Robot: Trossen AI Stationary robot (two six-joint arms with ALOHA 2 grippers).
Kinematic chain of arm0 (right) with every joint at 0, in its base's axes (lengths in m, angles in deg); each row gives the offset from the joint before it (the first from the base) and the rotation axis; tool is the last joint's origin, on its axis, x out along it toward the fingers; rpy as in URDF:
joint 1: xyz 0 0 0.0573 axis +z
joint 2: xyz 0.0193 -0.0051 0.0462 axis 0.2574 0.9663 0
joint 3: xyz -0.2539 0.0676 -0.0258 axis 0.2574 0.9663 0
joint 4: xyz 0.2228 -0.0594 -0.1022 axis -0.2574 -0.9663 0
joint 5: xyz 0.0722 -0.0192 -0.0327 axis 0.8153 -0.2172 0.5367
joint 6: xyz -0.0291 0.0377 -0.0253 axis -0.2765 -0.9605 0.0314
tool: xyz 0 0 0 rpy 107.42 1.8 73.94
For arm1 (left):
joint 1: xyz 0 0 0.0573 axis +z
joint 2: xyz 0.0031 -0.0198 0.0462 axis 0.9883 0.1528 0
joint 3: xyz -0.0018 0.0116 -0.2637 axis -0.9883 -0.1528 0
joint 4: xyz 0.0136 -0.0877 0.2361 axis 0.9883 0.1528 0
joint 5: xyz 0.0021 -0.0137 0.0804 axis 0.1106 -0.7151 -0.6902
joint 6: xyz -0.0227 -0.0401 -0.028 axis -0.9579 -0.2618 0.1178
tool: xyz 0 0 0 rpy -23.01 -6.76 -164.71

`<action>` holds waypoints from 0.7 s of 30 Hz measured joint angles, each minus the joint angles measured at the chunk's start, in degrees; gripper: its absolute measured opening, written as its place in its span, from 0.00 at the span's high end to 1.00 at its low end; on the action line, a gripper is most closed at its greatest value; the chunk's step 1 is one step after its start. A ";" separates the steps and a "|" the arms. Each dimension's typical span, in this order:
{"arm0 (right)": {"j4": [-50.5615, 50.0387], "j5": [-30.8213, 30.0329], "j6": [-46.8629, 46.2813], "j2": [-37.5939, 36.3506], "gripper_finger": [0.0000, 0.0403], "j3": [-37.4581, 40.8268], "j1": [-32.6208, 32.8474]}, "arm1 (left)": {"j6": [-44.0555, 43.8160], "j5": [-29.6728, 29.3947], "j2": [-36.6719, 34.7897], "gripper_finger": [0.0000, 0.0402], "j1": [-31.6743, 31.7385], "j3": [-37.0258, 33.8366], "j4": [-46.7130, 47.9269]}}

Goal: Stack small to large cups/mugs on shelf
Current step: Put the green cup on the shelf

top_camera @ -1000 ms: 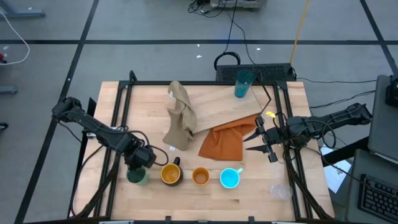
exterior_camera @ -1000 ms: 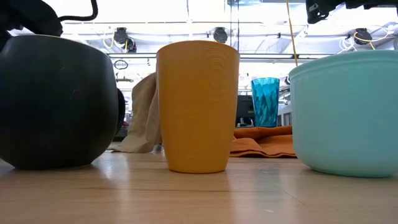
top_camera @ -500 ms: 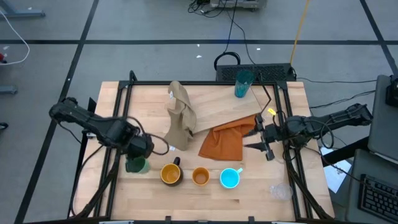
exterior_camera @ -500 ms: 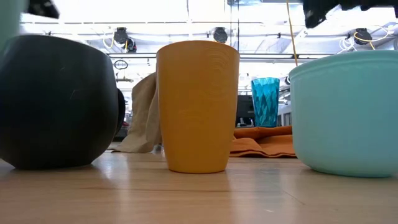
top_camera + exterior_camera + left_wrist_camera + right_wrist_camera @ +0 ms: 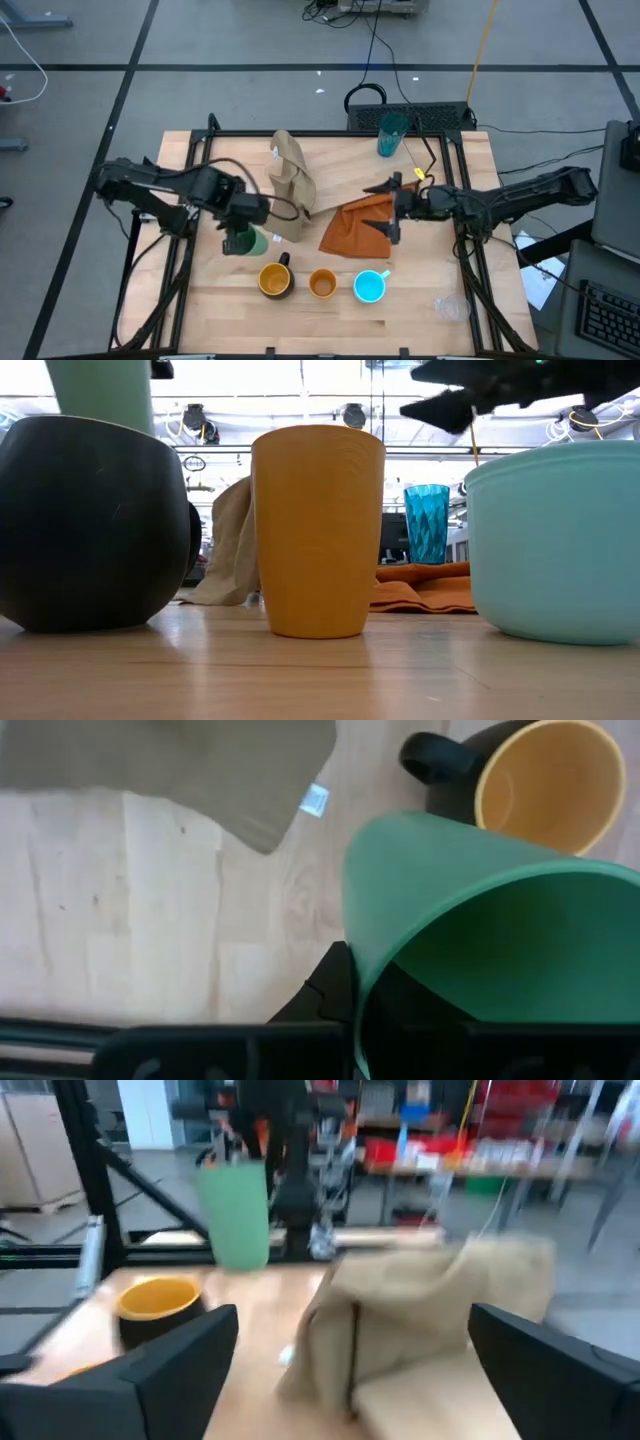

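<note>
Light green cup [image 5: 250,241] gripped in left hand [image 5: 238,240], lifted clear of counter [image 5: 420,320] beside tan cloth [image 5: 290,185], just behind yellow mug [image 5: 273,280], orange cup [image 5: 321,284] and cyan mug [image 5: 370,287] in front row; right hand [image 5: 383,208] spread open over orange cloth [image 5: 360,228].

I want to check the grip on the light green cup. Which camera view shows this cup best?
The right wrist view: the light green cup shows whole and upright, above the table. The high view shows it small at the left claw. The left wrist view shows only its rim and wall, very near. The low view shows only its lower part.
</note>
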 joint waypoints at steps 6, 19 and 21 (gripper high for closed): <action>9.83 0.46 2.78 4.18 0.02 -0.04 -0.37 | 5.72 0.24 3.64 1.00 2.35 6.35 1.33; 5.24 6.88 -3.97 6.38 0.01 -3.28 -1.01 | 19.71 -1.42 14.77 1.00 6.94 26.94 1.78; 0.83 6.84 -3.63 7.71 0.01 -5.94 -1.03 | 21.27 -1.28 17.66 1.00 7.45 30.22 1.21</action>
